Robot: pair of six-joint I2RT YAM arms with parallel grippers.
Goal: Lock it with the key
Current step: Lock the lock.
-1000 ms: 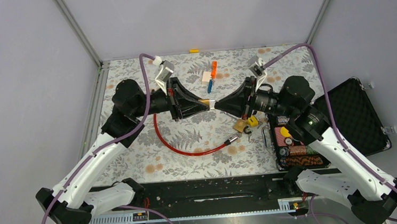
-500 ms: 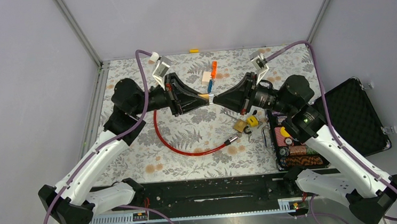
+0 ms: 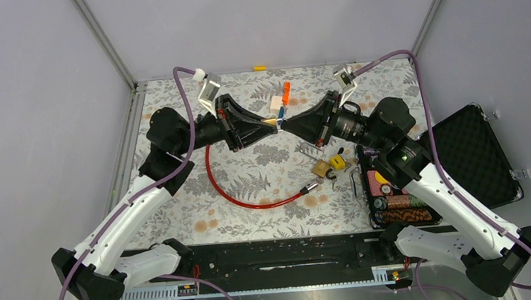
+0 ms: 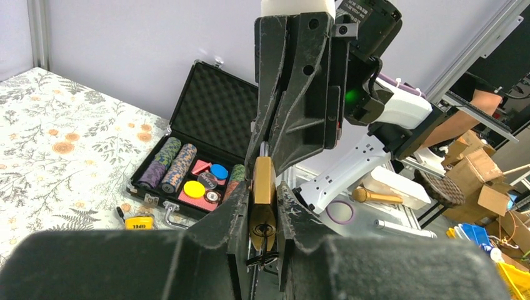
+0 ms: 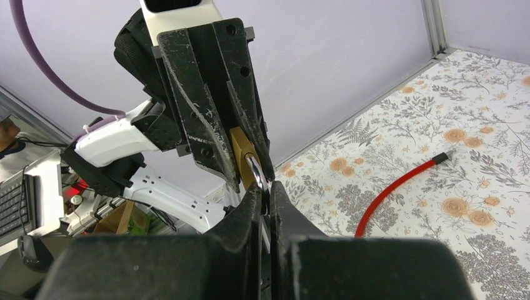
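Beyond the red cable (image 3: 237, 195), the left gripper (image 3: 272, 125) stays clamped on the brass padlock (image 4: 263, 194), held mid-air; the right gripper (image 3: 284, 125) stays pinched shut on what looks like its shackle (image 5: 256, 172); we note both have drifted farther from the bases within the last second; locking seems unfinished.

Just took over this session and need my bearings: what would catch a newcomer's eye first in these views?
The two arms meet tip to tip above the floral table: the left jaws clamp a brass padlock and the right jaws pinch what looks like its shackle. Below them a red cable curves across the table, and an open black case of poker chips sits at the right edge.
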